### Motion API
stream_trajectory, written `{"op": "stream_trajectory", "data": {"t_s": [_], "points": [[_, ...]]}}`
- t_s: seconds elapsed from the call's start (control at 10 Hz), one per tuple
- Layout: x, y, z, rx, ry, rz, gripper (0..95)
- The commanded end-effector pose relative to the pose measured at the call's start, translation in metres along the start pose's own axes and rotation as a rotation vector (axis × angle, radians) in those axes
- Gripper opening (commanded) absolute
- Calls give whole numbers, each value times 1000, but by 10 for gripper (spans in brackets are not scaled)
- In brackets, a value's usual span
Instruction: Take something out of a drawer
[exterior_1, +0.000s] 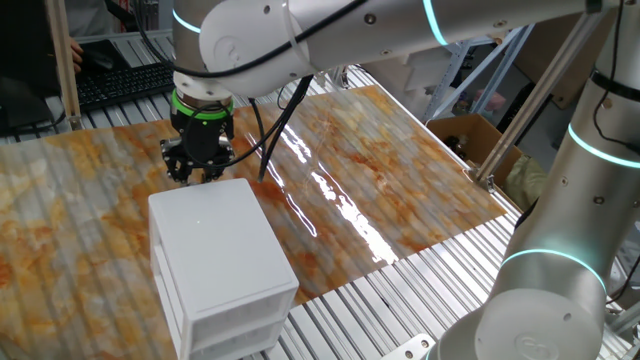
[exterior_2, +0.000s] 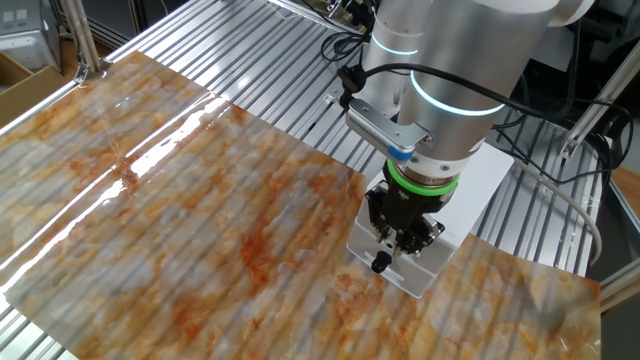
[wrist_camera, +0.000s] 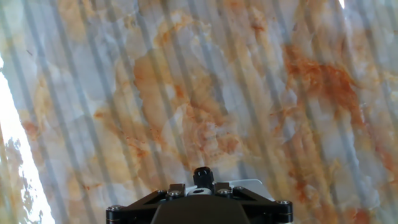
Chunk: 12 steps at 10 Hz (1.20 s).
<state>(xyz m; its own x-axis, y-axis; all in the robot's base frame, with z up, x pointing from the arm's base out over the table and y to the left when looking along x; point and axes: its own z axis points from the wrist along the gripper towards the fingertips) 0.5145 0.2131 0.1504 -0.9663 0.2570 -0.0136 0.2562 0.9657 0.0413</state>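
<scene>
At the white cabinet's front edge, I see my gripper (exterior_1: 193, 172) hanging well above the marbled orange-and-grey sheet (exterior_1: 380, 170) that covers the table. From one fixed view the black fingers sit just past the cabinet's front top corner, close to it, though I cannot tell whether they touch. From the other fixed view the gripper (exterior_2: 398, 238) overlaps the cabinet's (exterior_2: 480, 190) top surface, with the arm's green ring directly above it. I cannot tell from any view whether the fingers are spread or pressed together; they hold nothing that I can make out.

On the cabinet's front face, the side at the gripper, the two drawers (exterior_1: 225, 322) sit flush, one above the other, both pushed in. The wooden block does not show anywhere; if it is in a drawer, the white fronts hide it.

My hand view shows only the gripper body's dark edge at the bottom, a black knob at the fingers, a corner of the cabinet (wrist_camera: 252, 184) just beyond it, and the patterned sheet (wrist_camera: 186, 93) filling everything else.
</scene>
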Motion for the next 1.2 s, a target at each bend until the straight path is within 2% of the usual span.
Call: {"op": "stream_trajectory", "data": {"t_s": [0.1, 1.2], "points": [[0, 1, 1, -2, 15, -3, 0], [-1, 1, 1, 3, 29, -12, 0]]}}
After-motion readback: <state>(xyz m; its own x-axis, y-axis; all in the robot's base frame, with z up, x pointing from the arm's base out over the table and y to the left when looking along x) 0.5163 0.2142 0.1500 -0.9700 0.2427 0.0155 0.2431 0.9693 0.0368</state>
